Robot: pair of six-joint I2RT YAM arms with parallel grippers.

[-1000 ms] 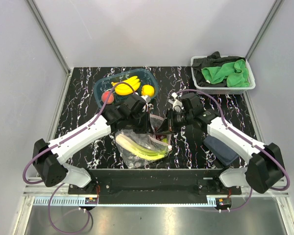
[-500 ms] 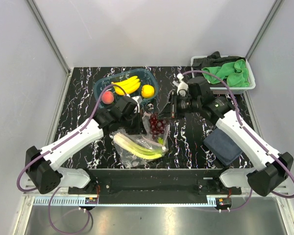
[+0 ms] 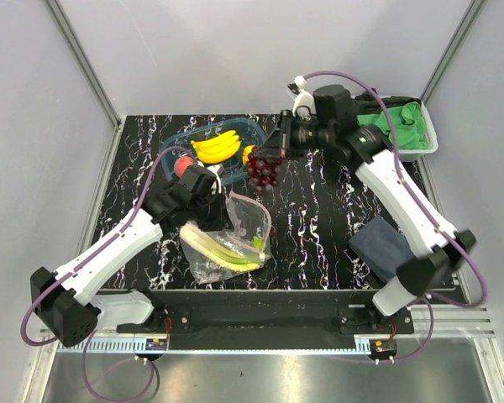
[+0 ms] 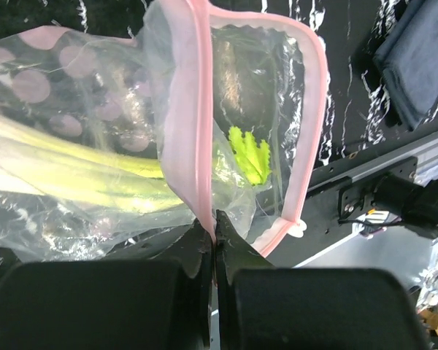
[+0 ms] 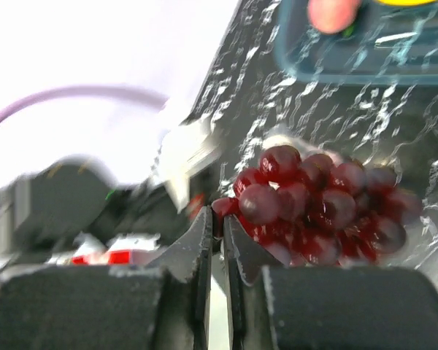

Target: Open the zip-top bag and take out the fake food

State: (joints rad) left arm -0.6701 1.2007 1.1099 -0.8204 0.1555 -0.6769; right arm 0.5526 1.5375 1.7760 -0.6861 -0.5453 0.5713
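The zip-top bag lies at the table's front centre, its pink-edged mouth standing open. My left gripper is shut on the pink zip strip at the mouth's near edge. A white-and-green leek lies inside the bag. My right gripper is shut on the stem end of the dark purple grapes, which hang in the air by the right end of the blue-tinted tray. In the right wrist view the grapes hang just beyond the gripper. The tray holds bananas, a lemon and a peach.
A white bin with green and black cloths stands at the back right. A folded dark blue cloth lies at the front right, beside the right arm. The table's front edge and metal rail run close in front of the bag.
My right gripper lifted the grapes out of the bag's mouth and carried them up and back toward the tray. The left gripper, still holding the zip strip, shifted slightly left.
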